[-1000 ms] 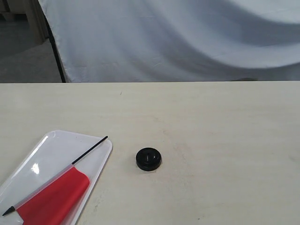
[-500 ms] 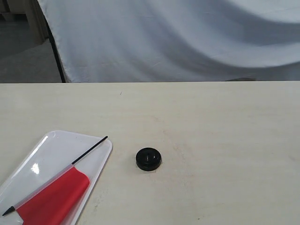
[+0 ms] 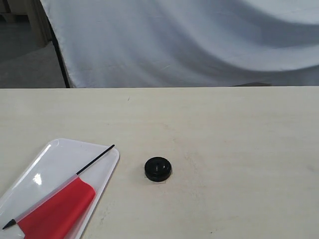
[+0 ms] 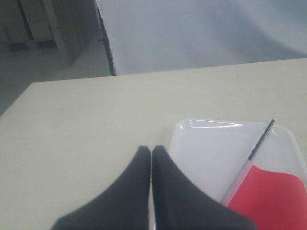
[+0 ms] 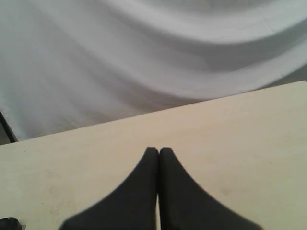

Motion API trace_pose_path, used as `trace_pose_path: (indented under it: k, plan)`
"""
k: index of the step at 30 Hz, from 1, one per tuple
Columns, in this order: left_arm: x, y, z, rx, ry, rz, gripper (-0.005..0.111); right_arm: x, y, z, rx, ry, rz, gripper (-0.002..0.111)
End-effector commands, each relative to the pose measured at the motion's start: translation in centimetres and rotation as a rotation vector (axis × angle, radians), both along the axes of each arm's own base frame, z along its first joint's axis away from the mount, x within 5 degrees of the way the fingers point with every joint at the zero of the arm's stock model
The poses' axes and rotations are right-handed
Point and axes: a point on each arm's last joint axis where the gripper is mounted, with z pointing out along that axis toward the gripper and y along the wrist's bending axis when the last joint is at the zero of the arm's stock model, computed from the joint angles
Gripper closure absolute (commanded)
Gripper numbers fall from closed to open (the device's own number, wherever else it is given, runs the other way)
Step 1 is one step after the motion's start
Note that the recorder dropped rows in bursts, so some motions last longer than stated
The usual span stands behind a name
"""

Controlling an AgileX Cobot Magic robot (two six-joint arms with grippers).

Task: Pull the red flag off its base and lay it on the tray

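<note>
The red flag lies flat on the white tray at the front left of the table, its black stick reaching just past the tray's far corner. The black base sits alone on the table to the right of the tray, with nothing in its hole. Neither gripper shows in the exterior view. In the left wrist view my left gripper is shut and empty, above the table beside the tray and the flag. My right gripper is shut and empty over bare table; the base peeks in at that view's corner.
A white cloth backdrop hangs behind the table's far edge. A dark stand pole rises at the back left. The pale wooden tabletop stretches to the right of the base.
</note>
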Motion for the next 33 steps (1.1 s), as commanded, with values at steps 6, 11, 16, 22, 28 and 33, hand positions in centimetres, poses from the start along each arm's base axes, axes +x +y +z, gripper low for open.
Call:
trace_pose_path:
  k: [6, 11, 16, 22, 28, 33]
  plan:
    - [-0.01, 0.03, -0.07, -0.001, 0.004, 0.004, 0.105, -0.07, 0.05, -0.54, 0.025, 0.05, 0.004, 0.108]
    - [-0.01, 0.03, -0.07, -0.001, 0.004, 0.004, 0.105, -0.08, -0.01, -0.63, -0.027, 0.063, 0.002, 0.108]
    - [-0.01, 0.03, -0.07, -0.001, 0.004, 0.004, 0.105, -0.09, -0.02, -0.65, -0.035, 0.066, 0.002, 0.108]
    - [-0.01, 0.03, -0.09, -0.001, 0.006, 0.004, 0.105, -0.09, -0.02, -0.65, -0.035, 0.066, 0.002, 0.108]
    - [-0.01, 0.03, -0.09, -0.001, 0.006, 0.004, 0.105, -0.09, -0.02, -0.65, -0.035, 0.066, 0.002, 0.108]
    - [-0.01, 0.03, -0.09, -0.001, 0.006, 0.004, 0.105, -0.09, -0.02, -0.65, -0.035, 0.066, 0.002, 0.108]
